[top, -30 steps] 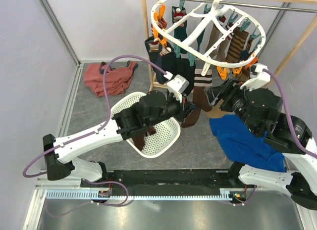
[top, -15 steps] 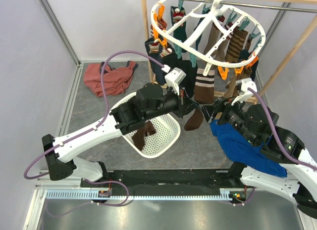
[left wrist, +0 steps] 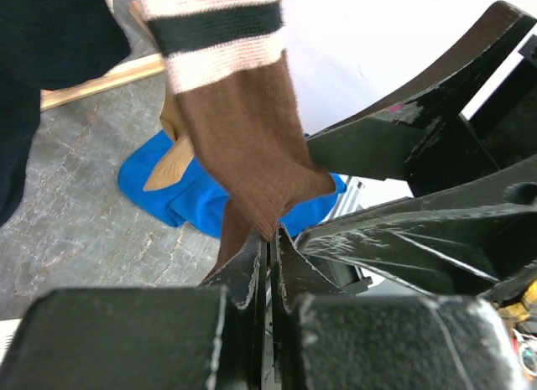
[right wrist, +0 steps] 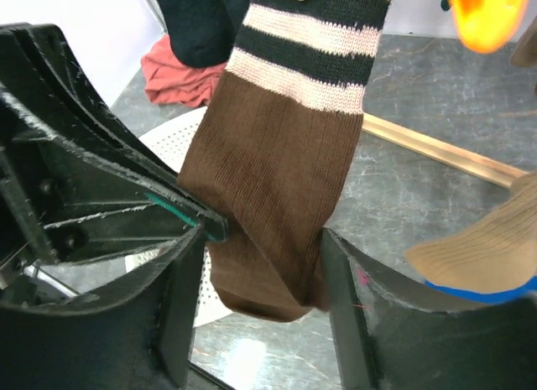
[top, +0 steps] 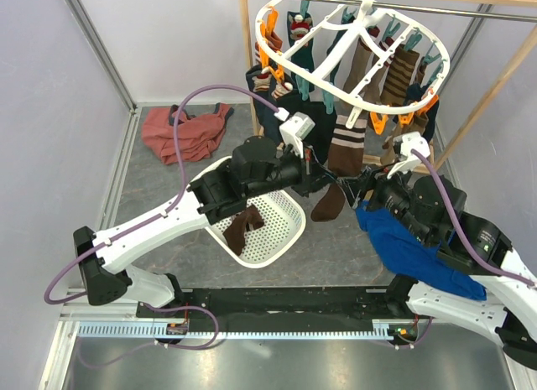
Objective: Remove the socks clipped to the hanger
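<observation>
Right under the hanger (top: 362, 21), the brown striped sock (right wrist: 277, 155) hangs straight down between the right gripper (right wrist: 264, 310)'s spread fingers, while the left gripper (left wrist: 270, 264) looks clamped on its ankle.

Navy, teal, brown and striped socks (top: 295, 67) hang from orange and teal clips around the white oval hanger (top: 382, 109), the brown cream-banded sock (right wrist: 281, 163) hanging lowest.
</observation>
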`<state>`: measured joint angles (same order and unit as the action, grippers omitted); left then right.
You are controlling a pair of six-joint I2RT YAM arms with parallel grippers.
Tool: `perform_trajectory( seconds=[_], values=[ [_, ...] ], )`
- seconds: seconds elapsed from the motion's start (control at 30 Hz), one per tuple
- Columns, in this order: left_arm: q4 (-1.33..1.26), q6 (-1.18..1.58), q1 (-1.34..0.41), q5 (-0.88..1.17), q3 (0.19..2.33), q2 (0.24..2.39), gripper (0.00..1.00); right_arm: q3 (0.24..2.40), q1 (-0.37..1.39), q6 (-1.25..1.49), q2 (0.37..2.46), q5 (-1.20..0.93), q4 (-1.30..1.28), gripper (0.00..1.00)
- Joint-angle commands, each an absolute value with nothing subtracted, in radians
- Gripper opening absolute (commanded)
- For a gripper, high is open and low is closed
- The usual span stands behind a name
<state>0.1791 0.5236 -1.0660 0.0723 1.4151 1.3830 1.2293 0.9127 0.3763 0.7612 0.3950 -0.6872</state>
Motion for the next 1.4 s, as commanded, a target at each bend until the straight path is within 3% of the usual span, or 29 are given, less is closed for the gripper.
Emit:
perform_trajectory(
  seconds=[0.0,0.17,0.47,0.77,0.93,1.37],
  values=[
    [0.163,0.598,-0.962,0.228,1.433,1.350,0.02,1.321,0.914,0.443,0.788,0.446,-0.634,0.70],
    [0.124,0.667,-0.853,0.495,1.410,1.330,0.02,1.448,0.916,0.488,0.902,0.457,-0.600,0.78],
    [0.014,0.836,-0.784,0.799,1.404,1.370,0.02,1.606,0.908,0.649,1.032,0.629,-0.598,0.80],
    [-0.032,0.966,-0.730,0.975,1.408,1.385,0.02,1.687,0.862,0.699,1.061,0.641,-0.673,0.77],
    [-0.028,0.997,-0.726,1.032,1.425,1.394,0.02,1.766,0.754,0.724,1.131,0.476,-0.782,0.76],
    [-0.029,1.077,-0.721,1.081,1.431,1.413,0.02,1.686,0.667,0.722,1.125,0.338,-0.644,0.76]
  ],
)
